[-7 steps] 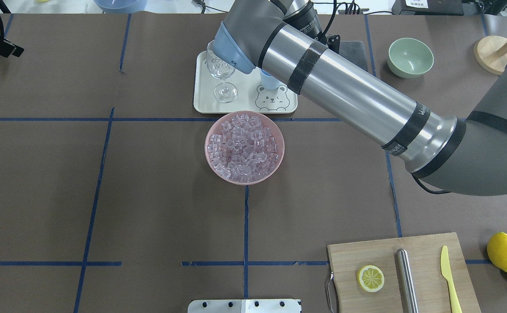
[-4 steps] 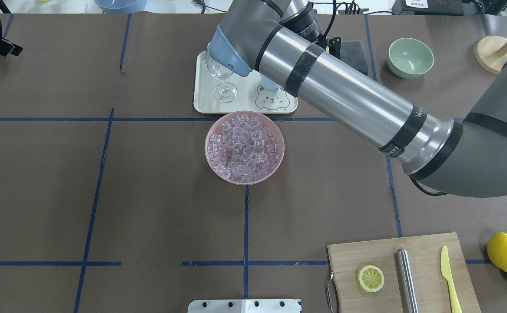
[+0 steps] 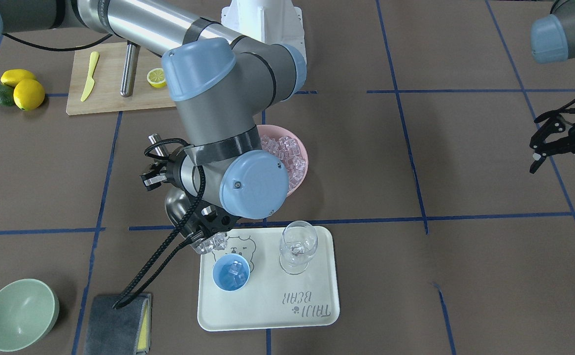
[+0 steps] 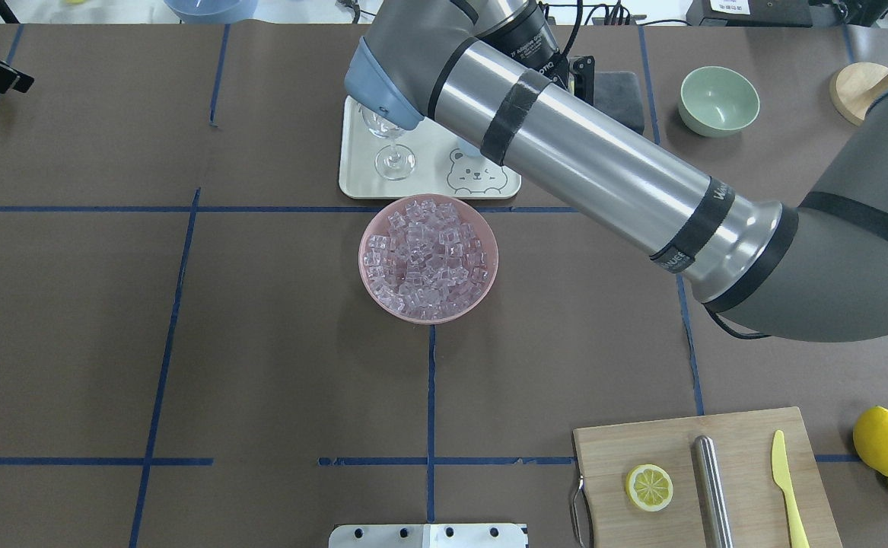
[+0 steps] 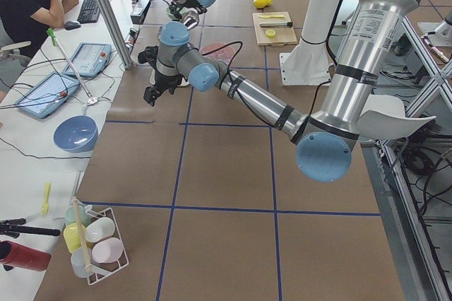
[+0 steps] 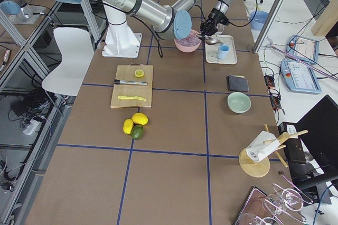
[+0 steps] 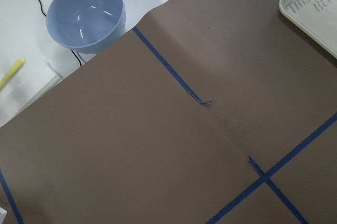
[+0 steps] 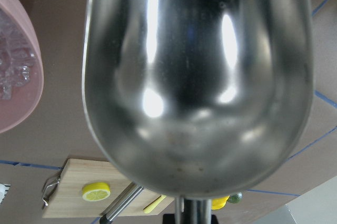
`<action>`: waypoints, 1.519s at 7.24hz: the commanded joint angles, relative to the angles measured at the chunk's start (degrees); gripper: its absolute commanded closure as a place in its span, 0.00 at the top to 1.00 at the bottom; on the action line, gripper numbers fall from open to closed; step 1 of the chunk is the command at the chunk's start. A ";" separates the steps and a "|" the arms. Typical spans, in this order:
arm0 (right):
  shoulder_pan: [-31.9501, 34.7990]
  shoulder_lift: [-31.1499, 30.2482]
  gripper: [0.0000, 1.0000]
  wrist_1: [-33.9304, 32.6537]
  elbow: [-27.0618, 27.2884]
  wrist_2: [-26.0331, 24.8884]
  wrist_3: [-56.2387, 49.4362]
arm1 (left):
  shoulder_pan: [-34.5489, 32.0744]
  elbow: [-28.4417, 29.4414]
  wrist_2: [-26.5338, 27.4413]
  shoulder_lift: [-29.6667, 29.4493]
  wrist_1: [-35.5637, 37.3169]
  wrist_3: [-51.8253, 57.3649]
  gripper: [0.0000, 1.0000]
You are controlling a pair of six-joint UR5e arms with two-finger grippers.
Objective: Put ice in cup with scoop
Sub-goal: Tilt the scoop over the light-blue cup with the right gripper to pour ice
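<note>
My right gripper (image 3: 158,170) is shut on the thin handle of the shiny steel scoop (image 3: 178,207), which is tilted down over one corner of the white tray (image 3: 267,305). A few ice cubes (image 3: 209,244) sit at the scoop's lip, just beside the light-blue cup (image 3: 230,273), which holds some ice. In the right wrist view the scoop's trough (image 8: 200,77) looks bare. More ice (image 4: 428,259) fills the pink bowl (image 4: 371,293). In the overhead view my right arm hides the cup. My left gripper (image 3: 538,148) is open and empty, far to the side.
A clear wine glass (image 3: 297,246) stands on the tray beside the cup. A pale green bowl (image 3: 18,313) and a grey cloth (image 3: 117,323) lie beyond the tray. A cutting board (image 4: 748,441) carries a lemon half, steel cylinder and yellow knife. A blue bowl (image 7: 87,13) sits off the mat.
My right arm has hardly moved, only risen slightly. It covers the cup in the overhead view. The ice bowl and the glass have not moved.
</note>
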 commanded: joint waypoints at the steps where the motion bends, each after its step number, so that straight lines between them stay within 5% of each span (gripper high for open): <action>1: 0.03 0.99 0.00 -0.76 -0.49 -0.22 0.00 | -0.14 0.07 0.00 -0.01 0.00 0.00 1.00; 4: -0.06 0.90 0.00 -0.76 -0.40 -0.40 -0.09 | -0.14 0.08 -0.35 -0.36 0.00 0.00 1.00; 6: 0.11 -2.50 0.00 -0.76 4.84 -0.05 -0.35 | -0.14 0.16 -0.35 -0.45 0.09 -0.09 1.00; 9: 2.91 -13.48 0.00 -1.37 21.16 0.74 -0.26 | -0.14 -0.10 -0.35 -0.36 1.84 -0.09 1.00; 11: 5.12 -24.26 0.00 -4.69 40.54 1.71 -0.09 | -0.41 -0.10 -0.44 -0.53 2.80 -0.09 1.00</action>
